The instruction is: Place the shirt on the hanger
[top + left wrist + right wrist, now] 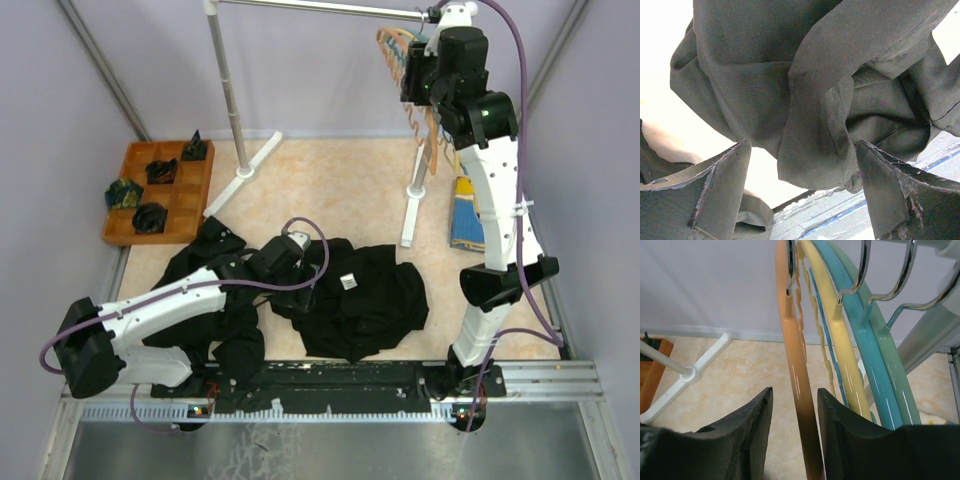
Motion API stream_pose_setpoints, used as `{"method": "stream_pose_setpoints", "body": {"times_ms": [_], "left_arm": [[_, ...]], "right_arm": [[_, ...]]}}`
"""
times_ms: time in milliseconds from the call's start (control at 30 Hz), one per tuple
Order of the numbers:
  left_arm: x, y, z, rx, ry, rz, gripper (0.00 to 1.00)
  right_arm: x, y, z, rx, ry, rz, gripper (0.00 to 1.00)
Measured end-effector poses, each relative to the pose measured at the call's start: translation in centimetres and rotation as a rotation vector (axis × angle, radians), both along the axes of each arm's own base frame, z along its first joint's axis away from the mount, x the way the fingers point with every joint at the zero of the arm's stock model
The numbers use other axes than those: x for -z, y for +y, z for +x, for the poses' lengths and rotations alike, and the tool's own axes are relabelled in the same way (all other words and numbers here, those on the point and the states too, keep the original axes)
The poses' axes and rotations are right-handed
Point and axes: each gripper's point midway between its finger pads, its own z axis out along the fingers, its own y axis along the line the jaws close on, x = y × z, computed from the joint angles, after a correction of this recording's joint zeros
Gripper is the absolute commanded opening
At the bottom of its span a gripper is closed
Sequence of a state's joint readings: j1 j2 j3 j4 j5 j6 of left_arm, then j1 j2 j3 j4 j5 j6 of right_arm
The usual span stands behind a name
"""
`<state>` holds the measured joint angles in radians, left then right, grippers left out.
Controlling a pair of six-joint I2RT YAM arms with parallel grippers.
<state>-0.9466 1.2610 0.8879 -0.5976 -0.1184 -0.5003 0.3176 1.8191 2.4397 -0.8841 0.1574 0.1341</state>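
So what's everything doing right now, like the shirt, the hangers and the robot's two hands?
Shirt: crumpled in a heap on the table, not on any hanger.
Orange hanger: hanging up, between the right hand's fingers.
Yellow hanger: hanging up, untouched.
Blue hanger: hanging up, untouched.
Left hand: open wide, right at a fold of the shirt.
Right hand: open, one finger each side of the orange hanger, not squeezing it.
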Motion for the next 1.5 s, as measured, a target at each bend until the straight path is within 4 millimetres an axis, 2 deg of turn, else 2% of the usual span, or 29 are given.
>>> {"method": "stream_pose_setpoints", "body": {"times_ms": [100, 167, 433, 667, 767, 900, 1100, 1200, 1333, 1500], "left_arm": [[0.1, 0.0, 0.0, 0.001, 0.003, 0.000, 0.90], [0.1, 0.0, -0.1, 0.002, 0.004, 0.000, 0.90], [0.1, 0.0, -0.1, 0.002, 0.004, 0.000, 0.89], [-0.3, 0.2, 0.2, -0.010, -0.015, 0.000, 0.92], [-1.0, 0.5, 0.4, -0.021, -0.040, -0.009, 0.97], [-2.8, 0.9, 0.7, -0.039, -0.093, -0.046, 0.99], [-6.0, 1.6, 1.0, -0.064, -0.191, -0.139, 0.99], [-7.0, 2.0, 0.9, -0.072, -0.227, -0.174, 0.99], [-8.0, 2.3, 1.0, -0.074, -0.264, -0.206, 0.99], [-8.3, 2.2, 1.1, -0.074, -0.273, -0.213, 0.99]], "right_arm": [[0.1, 0.0, 0.1, -0.003, 0.000, -0.010, 0.20], [0.1, 0.0, 0.1, -0.005, -0.002, -0.018, 0.12], [-0.3, 0.1, 0.6, -0.018, -0.031, -0.040, 0.00], [-0.5, 1.0, 1.4, -0.079, -0.091, -0.069, 0.00], [-0.2, 1.4, 0.9, -0.121, -0.108, -0.079, 0.00], [-1.3, 1.5, -0.9, -0.164, -0.161, -0.079, 0.00], [-4.8, 1.4, -5.3, -0.234, -0.271, -0.062, 0.00], [-5.7, 1.5, -7.3, -0.277, -0.304, -0.053, 0.00], [-4.6, 2.1, -9.5, -0.344, -0.294, -0.045, 0.00], [0.0, 2.4, -12.5, -0.411, -0.209, -0.025, 0.00]]}}
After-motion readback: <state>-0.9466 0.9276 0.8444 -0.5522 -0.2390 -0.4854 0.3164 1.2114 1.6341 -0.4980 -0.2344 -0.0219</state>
